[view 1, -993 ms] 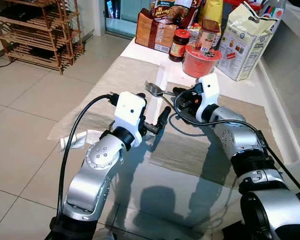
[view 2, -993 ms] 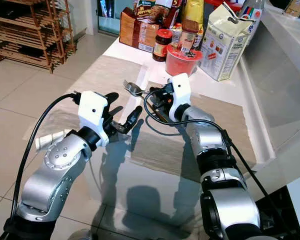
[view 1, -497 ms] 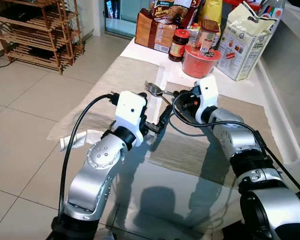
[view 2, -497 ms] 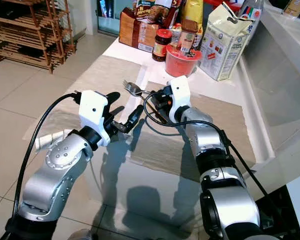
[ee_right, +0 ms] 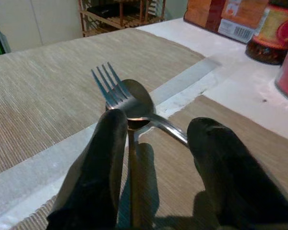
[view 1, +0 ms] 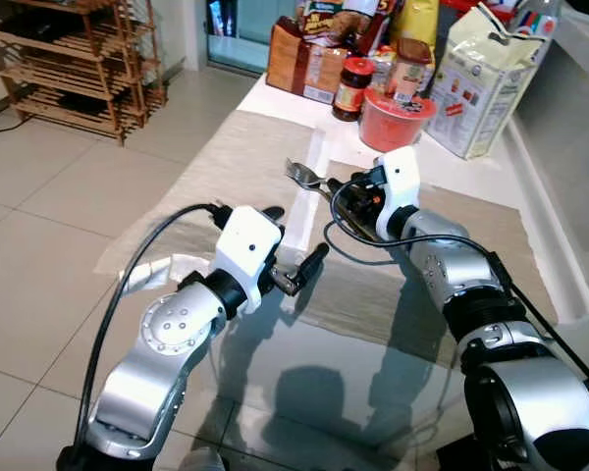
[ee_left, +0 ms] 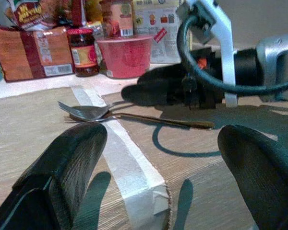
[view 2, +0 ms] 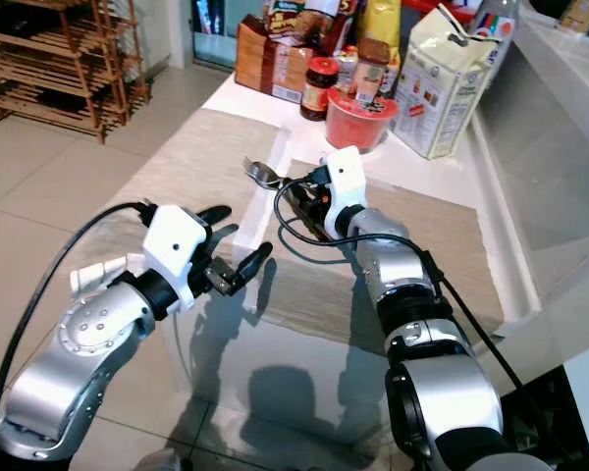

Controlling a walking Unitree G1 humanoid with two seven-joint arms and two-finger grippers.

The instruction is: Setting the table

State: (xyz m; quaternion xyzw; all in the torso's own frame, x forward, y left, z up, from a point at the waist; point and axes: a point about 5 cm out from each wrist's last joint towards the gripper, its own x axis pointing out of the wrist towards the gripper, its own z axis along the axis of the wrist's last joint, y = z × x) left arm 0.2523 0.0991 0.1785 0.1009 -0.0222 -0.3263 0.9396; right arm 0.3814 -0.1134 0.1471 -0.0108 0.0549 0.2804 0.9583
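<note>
The left hand [view 1: 296, 253] hovers over the surface [view 1: 275, 98] with its two black fingers [ee_left: 62, 163] spread wide and holding nothing, above a beige placemat [view 1: 216, 167] and the pale strip where that mat meets the next one. Straight ahead of its fingertips, well apart from them, a fork [ee_left: 81, 111] and a spoon [ee_left: 149, 118] lie overlapped across the seam, handles running toward the right hand.

The right hand [ee_right: 153, 158] is lowered over the second placemat [view 1: 452, 235], its fingers parted with the cutlery handles lying in the gap between them; the fork tines and spoon bowl poke out just past the fingertips. One finger [ee_right: 98, 163] sits right beside the fork handle, though whether it touches cannot be told, and the fingers are not clamped on either piece.

Beyond the right hand, near the far edge of the surface, stand a red bowl [view 1: 395, 118], a dark jar [view 1: 350, 86] and a white carton [view 1: 486, 78].
</note>
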